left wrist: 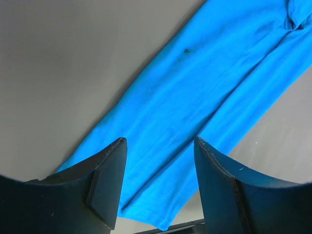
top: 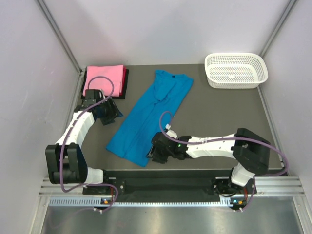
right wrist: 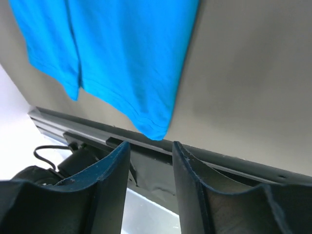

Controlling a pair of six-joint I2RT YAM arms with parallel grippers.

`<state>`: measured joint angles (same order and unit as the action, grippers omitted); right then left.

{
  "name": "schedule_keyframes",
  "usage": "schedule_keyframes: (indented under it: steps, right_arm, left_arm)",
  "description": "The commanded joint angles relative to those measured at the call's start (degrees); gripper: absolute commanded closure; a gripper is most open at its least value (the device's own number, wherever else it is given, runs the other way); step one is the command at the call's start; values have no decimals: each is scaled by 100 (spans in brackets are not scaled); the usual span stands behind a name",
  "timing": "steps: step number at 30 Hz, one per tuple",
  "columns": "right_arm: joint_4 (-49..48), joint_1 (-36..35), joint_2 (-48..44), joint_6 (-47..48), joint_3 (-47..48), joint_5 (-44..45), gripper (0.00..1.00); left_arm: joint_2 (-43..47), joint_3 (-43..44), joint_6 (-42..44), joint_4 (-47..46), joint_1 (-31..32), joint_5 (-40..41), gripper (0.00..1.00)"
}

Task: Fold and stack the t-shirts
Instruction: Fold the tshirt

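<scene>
Jaws spread and empty, the left gripper (left wrist: 158,141) hangs beside the left edge of the turquoise t-shirt (top: 151,114) and the right gripper (right wrist: 151,144) near its hem corner, the shirt lying lengthwise-folded diagonally on the table (top: 219,112), the pink t-shirt (top: 103,79) stacked on the dark t-shirt (top: 126,84) far left.

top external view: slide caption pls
Blue t-shirt folded to a long strip, left gripper and right gripper open beside it; pink shirt stacked on dark shirt, basket far right.
</scene>
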<state>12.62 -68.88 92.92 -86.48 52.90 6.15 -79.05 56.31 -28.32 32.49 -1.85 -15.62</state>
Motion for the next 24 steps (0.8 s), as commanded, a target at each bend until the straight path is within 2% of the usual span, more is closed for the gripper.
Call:
schedule_keyframes:
  steps: [1,6,12,24]
  right_arm:
    - [-506,-134,331,-405,114,-228,60]
    - [-182,-319,674,-423,536,-203,61]
    - [-445,-336,788,-581,352,-167,62]
    - [-304,-345,1078,-432,431,-255,67]
  left_arm:
    - [-58,46,19,-234,-44,-29,39]
    - [-59,55,19,-182,-70,15,40]
    - [-5,29,19,-208,-79,6,40]
    - [-32,55,-16,-217,-79,-99,40]
